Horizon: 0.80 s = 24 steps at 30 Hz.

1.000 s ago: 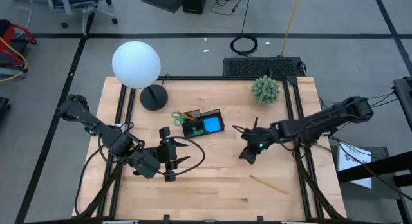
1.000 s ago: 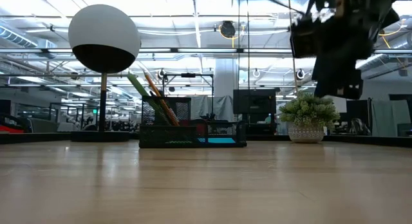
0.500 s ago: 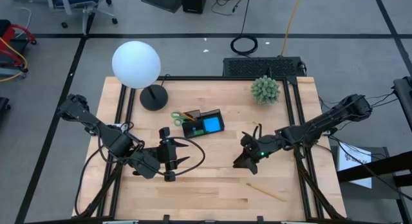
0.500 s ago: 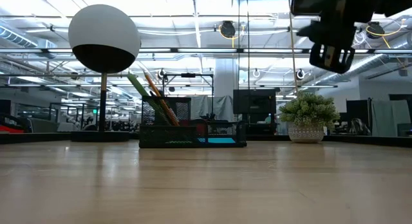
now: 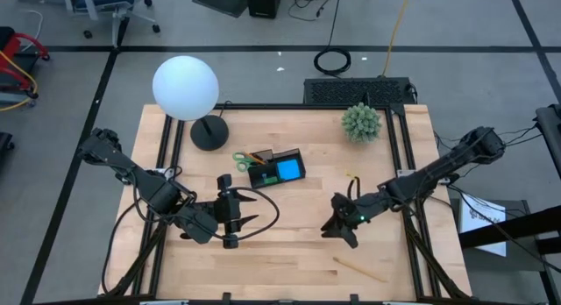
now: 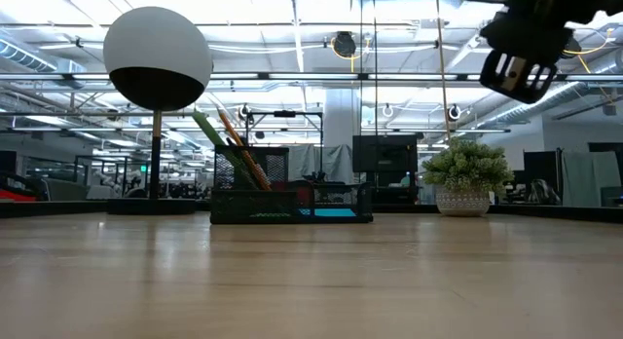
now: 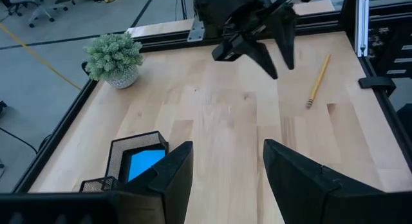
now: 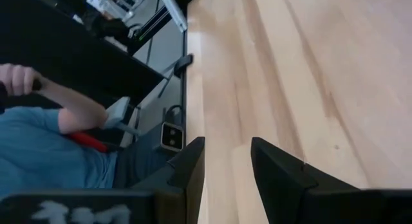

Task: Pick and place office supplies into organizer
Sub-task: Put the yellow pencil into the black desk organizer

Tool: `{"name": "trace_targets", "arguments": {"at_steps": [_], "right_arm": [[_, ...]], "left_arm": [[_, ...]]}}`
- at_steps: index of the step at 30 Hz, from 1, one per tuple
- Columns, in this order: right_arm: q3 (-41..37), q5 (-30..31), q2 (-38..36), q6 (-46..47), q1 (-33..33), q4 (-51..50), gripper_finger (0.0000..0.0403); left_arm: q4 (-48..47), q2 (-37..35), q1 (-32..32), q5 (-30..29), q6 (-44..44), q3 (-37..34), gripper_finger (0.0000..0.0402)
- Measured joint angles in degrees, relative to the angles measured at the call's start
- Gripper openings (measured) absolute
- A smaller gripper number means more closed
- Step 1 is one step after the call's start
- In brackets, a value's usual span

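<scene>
The black organizer point(image 5: 276, 169) stands mid-table, holding a blue sticky pad point(image 5: 289, 172), green-handled scissors point(image 5: 240, 158) and pencils that lean out of its left compartment point(image 6: 234, 144). A yellow pencil point(image 5: 359, 268) lies flat on the wood near the front right, also seen in the left wrist view point(image 7: 318, 79). My right gripper point(image 5: 338, 228) hovers open over bare table just behind that pencil, with nothing between its fingers point(image 8: 225, 150). My left gripper point(image 5: 233, 221) waits open at the front left, above the table.
A lamp with a black round base point(image 5: 209, 132) and a white globe point(image 5: 185, 86) stands at the back left. A green spiky plant point(image 5: 361, 121) stands at the back right. Beyond the table's near edge a person in a blue sleeve point(image 8: 58, 153) shows.
My right gripper has gone toward the table's near edge and risen a little, rolling at the wrist; its fingers stay apart. The yellow pencil on the table has shifted toward the near edge.
</scene>
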Motion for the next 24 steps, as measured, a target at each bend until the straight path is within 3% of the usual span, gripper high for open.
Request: {"name": "trace_targets", "arguments": {"at_steps": [15, 20, 24], "right_arm": [[0.1, 0.1, 0.0, 3.0, 3.8, -1.7, 0.0118], [7.1, 2.9, 0.0, 2.0, 5.2, -17.9, 0.0118], [15.6, 10.1, 0.0, 2.2, 7.5, -33.2, 0.0118]], "left_arm": [[0.0, 0.0, 0.0, 0.0, 0.0, 0.0, 0.0196], [0.0, 0.0, 0.0, 0.0, 0.1, 0.0, 0.0196], [0.0, 0.0, 0.0, 0.0, 0.0, 0.0, 0.0196]]}}
